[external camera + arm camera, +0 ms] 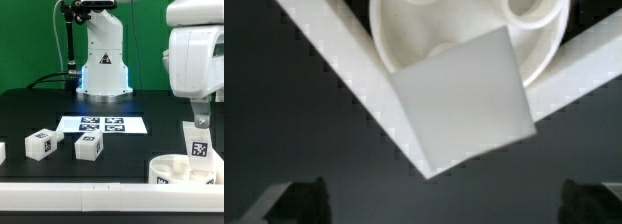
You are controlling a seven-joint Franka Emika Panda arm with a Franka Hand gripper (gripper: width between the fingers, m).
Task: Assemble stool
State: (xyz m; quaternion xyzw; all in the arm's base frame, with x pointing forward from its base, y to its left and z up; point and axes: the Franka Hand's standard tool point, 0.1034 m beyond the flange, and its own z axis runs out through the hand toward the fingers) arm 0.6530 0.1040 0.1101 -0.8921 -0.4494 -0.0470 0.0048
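Note:
The round white seat (172, 172) lies at the exterior view's lower right, against the border rail. A white leg (197, 146) with a tag stands upright at the seat; whether it sits in a socket I cannot tell. My gripper (200, 116) hangs just above this leg. In the wrist view the gripper (452, 192) is open, its dark fingers (295, 202) wide apart with nothing between them. The leg (464, 110) lies ahead of the fingers, with the seat (438, 35) beyond it. Two more legs (41, 144) (89, 146) lie loose on the table; a third (2, 152) shows at the left edge.
The marker board (101, 124) lies at the table's middle, in front of the arm's base (104, 70). A white border rail (80, 190) runs along the near edge. In the wrist view two rails (340, 65) meet in a corner under the leg.

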